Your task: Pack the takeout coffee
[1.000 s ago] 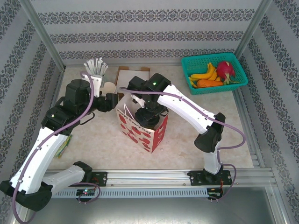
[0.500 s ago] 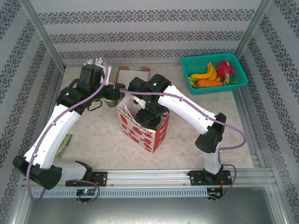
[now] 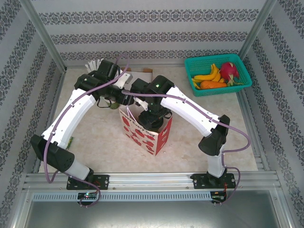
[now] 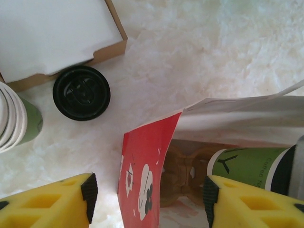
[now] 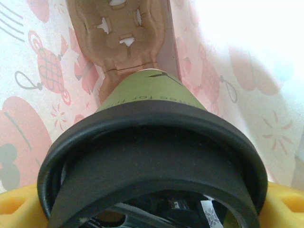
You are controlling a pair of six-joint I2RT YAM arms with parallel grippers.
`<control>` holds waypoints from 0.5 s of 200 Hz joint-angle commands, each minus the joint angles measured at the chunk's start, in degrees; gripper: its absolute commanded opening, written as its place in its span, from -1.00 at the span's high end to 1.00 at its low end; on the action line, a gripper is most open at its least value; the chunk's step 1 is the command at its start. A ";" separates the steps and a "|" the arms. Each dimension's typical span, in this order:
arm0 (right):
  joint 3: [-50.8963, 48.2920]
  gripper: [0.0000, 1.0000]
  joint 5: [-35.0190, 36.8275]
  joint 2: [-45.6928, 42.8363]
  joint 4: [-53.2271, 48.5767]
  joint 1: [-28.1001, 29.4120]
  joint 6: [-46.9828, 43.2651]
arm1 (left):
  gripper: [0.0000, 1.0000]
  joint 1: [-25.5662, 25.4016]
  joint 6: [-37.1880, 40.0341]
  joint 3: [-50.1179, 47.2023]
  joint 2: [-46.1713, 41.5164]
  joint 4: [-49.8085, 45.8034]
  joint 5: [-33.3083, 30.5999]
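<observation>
The takeout coffee (image 5: 142, 99), a green paper cup with a black lid (image 5: 152, 156), hangs inside the red-and-white paper bag (image 3: 142, 135). My right gripper (image 5: 152, 209) is shut on it just under the lid, yellow fingers on both sides. A brown cardboard cup carrier (image 5: 123, 33) lies at the bag's bottom below the cup. My left gripper (image 4: 149, 199) is open and straddles the bag's red wall (image 4: 142, 161) at its mouth without touching it. The cup's green body (image 4: 247, 164) shows beside the left gripper's right finger. In the top view both grippers meet at the bag's back corner.
A black round lid (image 4: 81, 92) sits on the table beside a cardboard box (image 4: 57, 33) and a stack of green cups (image 4: 12, 118). A teal basket (image 3: 216, 58) of fruit stands back right. A green packet (image 3: 66, 145) lies at the left edge.
My left arm has swung forward and right, from beside the cups to the bag's mouth, and its jaws have narrowed somewhat. The right arm and the cup have stayed still.
</observation>
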 commanded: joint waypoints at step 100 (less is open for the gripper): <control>-0.67 -0.04 -1.84 1.50 -10.02 -0.39 1.16 | 1.00 0.38 3.55 2.07 1.43 -1.17 2.30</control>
